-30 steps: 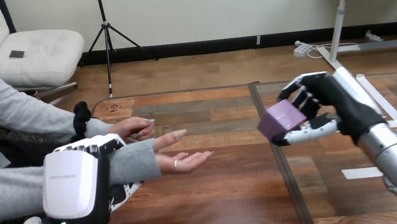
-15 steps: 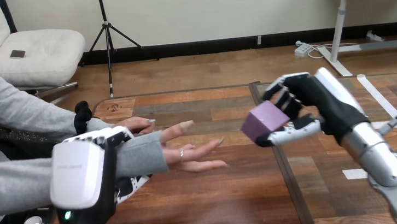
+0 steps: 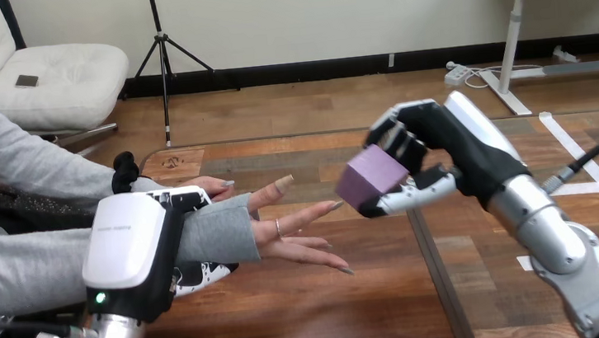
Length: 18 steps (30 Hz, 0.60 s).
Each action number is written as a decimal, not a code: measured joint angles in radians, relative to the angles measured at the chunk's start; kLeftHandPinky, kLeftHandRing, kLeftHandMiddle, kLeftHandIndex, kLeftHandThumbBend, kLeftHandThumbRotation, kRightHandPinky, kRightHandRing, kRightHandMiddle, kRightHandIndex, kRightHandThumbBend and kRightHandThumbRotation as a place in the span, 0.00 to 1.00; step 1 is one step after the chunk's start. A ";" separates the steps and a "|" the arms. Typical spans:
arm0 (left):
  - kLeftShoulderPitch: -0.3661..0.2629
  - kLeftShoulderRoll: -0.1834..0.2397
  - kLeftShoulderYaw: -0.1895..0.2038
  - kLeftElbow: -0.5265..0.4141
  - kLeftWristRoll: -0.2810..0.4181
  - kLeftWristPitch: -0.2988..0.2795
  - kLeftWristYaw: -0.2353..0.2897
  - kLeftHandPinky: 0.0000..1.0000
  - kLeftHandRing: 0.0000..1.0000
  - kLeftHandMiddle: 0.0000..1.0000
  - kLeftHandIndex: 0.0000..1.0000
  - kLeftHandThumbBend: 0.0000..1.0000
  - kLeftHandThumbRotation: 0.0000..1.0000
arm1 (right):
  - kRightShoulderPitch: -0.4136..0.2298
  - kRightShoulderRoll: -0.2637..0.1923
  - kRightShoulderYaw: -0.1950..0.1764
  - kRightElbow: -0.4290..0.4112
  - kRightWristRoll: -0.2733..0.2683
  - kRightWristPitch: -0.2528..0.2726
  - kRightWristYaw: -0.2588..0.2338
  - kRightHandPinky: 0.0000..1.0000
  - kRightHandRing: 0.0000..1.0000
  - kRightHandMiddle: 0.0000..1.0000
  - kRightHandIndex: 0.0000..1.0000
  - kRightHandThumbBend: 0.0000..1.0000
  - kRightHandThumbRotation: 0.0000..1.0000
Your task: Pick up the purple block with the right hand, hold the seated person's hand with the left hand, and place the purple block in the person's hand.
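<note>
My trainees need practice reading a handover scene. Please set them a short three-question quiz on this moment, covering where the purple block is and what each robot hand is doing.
1. True or false: the purple block lies in the person's open hand.
2. Multiple choice: the left hand has its fingers curled round: A) the purple block; B) the person's sleeved wrist; C) nothing.
3. Fill the gap: the purple block is gripped by the robot's ____ hand.

Key:
1. False. The right hand holds it up near the person's fingertips.
2. B.
3. right.
</note>
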 measured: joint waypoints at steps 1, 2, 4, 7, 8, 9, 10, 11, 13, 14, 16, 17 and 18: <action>-0.001 0.003 0.000 -0.001 -0.005 -0.004 -0.010 0.22 0.26 0.30 0.32 0.81 0.00 | -0.001 0.002 0.001 -0.002 0.000 0.000 0.000 0.33 0.36 0.39 0.42 0.82 0.00; -0.002 0.005 0.000 -0.003 -0.011 -0.009 -0.020 0.22 0.26 0.30 0.32 0.81 0.00 | -0.002 0.004 0.001 -0.004 0.000 0.001 0.000 0.34 0.36 0.39 0.42 0.82 0.00; -0.003 0.009 0.001 -0.006 -0.023 -0.019 -0.040 0.22 0.26 0.31 0.32 0.81 0.00 | -0.003 0.005 0.002 -0.008 0.000 0.002 0.001 0.34 0.36 0.39 0.42 0.82 0.00; -0.003 0.015 0.004 -0.016 -0.039 -0.028 -0.075 0.22 0.26 0.31 0.32 0.83 0.00 | -0.003 0.006 0.004 -0.015 -0.001 0.008 0.002 0.35 0.37 0.40 0.42 0.82 0.00; -0.003 0.017 0.005 -0.019 -0.046 -0.031 -0.089 0.22 0.26 0.31 0.32 0.83 0.00 | -0.004 0.006 0.004 -0.017 -0.001 0.009 0.002 0.35 0.37 0.40 0.42 0.82 0.00; -0.003 0.019 0.006 -0.022 -0.053 -0.034 -0.101 0.22 0.27 0.31 0.32 0.83 0.00 | -0.004 0.006 0.004 -0.018 -0.001 0.010 0.003 0.35 0.37 0.40 0.42 0.82 0.00; -0.003 0.022 0.008 -0.026 -0.065 -0.039 -0.119 0.22 0.27 0.31 0.32 0.83 0.00 | -0.004 0.006 0.004 -0.019 -0.001 0.011 0.003 0.35 0.37 0.40 0.42 0.81 0.00; -0.003 0.025 0.011 -0.030 -0.073 -0.043 -0.137 0.22 0.27 0.32 0.33 0.83 0.00 | -0.004 0.006 0.004 -0.019 -0.001 0.011 0.003 0.35 0.37 0.40 0.42 0.81 0.00; -0.003 0.031 0.017 -0.038 -0.094 -0.050 -0.176 0.23 0.27 0.32 0.33 0.84 0.00 | -0.004 0.006 0.004 -0.019 -0.002 0.013 0.003 0.35 0.37 0.40 0.42 0.81 0.00; -0.003 0.035 0.020 -0.042 -0.106 -0.053 -0.196 0.23 0.27 0.32 0.33 0.84 0.00 | -0.004 0.006 0.004 -0.019 -0.002 0.013 0.003 0.35 0.37 0.40 0.43 0.81 0.00; -0.003 0.043 0.026 -0.050 -0.123 -0.060 -0.229 0.23 0.27 0.32 0.33 0.84 0.00 | -0.004 0.006 0.004 -0.019 -0.002 0.014 0.004 0.35 0.37 0.40 0.43 0.81 0.00; -0.003 0.047 0.030 -0.055 -0.137 -0.065 -0.256 0.23 0.27 0.32 0.34 0.84 0.00 | -0.004 0.006 0.004 -0.019 -0.002 0.014 0.004 0.35 0.37 0.40 0.43 0.81 0.00; -0.003 0.050 0.033 -0.059 -0.146 -0.068 -0.274 0.23 0.27 0.32 0.34 0.83 0.00 | -0.004 0.006 0.004 -0.019 -0.002 0.014 0.005 0.35 0.37 0.40 0.43 0.81 0.00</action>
